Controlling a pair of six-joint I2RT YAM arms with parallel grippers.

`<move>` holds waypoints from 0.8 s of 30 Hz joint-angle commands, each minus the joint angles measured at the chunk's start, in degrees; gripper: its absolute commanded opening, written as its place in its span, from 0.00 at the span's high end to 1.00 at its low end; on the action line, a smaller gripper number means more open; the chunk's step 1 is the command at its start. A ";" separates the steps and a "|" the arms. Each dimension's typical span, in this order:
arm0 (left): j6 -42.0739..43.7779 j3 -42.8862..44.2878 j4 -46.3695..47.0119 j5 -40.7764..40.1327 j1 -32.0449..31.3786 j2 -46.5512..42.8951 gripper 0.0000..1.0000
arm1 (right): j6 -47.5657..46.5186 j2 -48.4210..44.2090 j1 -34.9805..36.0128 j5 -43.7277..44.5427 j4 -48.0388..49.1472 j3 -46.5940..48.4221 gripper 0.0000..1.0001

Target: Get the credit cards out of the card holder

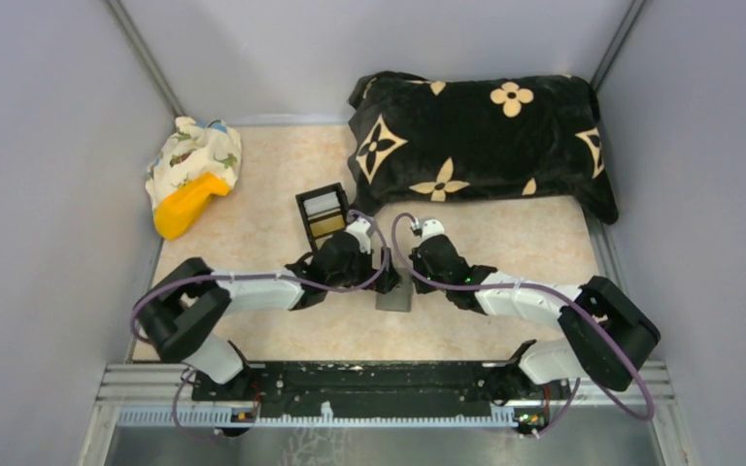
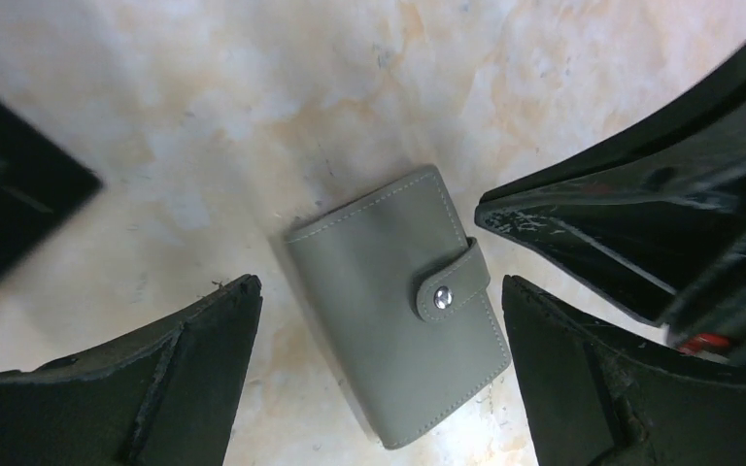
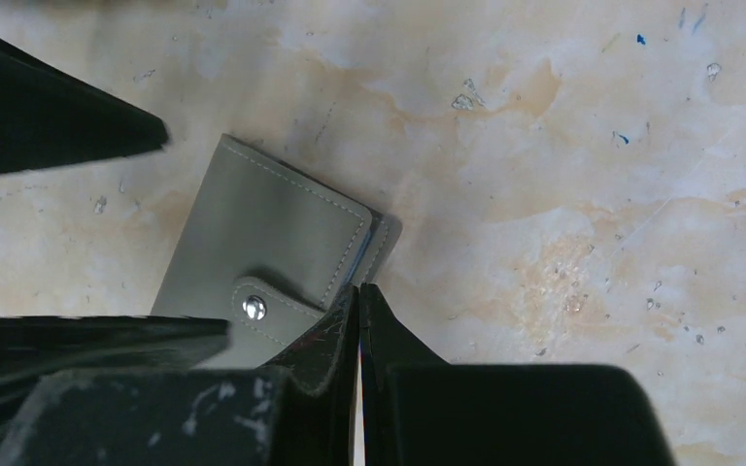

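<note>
Flat on the pale marbled worktop (image 1: 253, 243), between the two arms: grey card holder (image 2: 379, 291), closed, its strap (image 2: 452, 282) folded over the front and fastened by a silvery stud (image 2: 442, 300). Left jaws spread wide above it, fingers (image 2: 146, 388) flanking the holder on either side, clear of it in the left wrist view. Right jaws pressed together, tips down at the holder's open edge just beside the strap; touching or not, cannot tell. Just behind the left arm: black box (image 1: 322, 214) with gold and silvery compartments. At the far left corner: patterned cloth bag (image 1: 199, 155) with a yellow object (image 1: 186, 204) against it. Along the back right: black cushion (image 1: 476, 136) with cream flower shapes.
</note>
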 commanded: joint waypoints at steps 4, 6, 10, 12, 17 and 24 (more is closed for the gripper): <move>-4.89 5.47 1.57 4.29 -0.92 11.27 0.01 | 1.32 -1.13 -0.25 1.23 2.44 1.49 1.00; -4.84 6.71 1.41 4.51 -0.96 13.16 0.01 | 1.27 -1.96 -0.51 1.92 1.96 1.25 1.00; -3.25 11.31 -3.69 3.81 -1.17 17.25 0.01 | 0.96 -3.99 -1.36 3.62 1.08 0.76 1.00; -2.86 12.43 -5.09 2.98 -1.31 18.11 0.01 | 1.05 -5.47 -2.09 4.41 0.91 0.17 1.00; -2.31 10.91 -4.57 0.84 -1.52 13.73 0.22 | 1.63 -10.77 -5.62 4.38 2.00 -2.91 1.00; -1.70 10.57 -4.46 1.65 -1.56 6.87 0.63 | 1.57 -11.51 -7.74 4.80 1.60 -3.68 1.00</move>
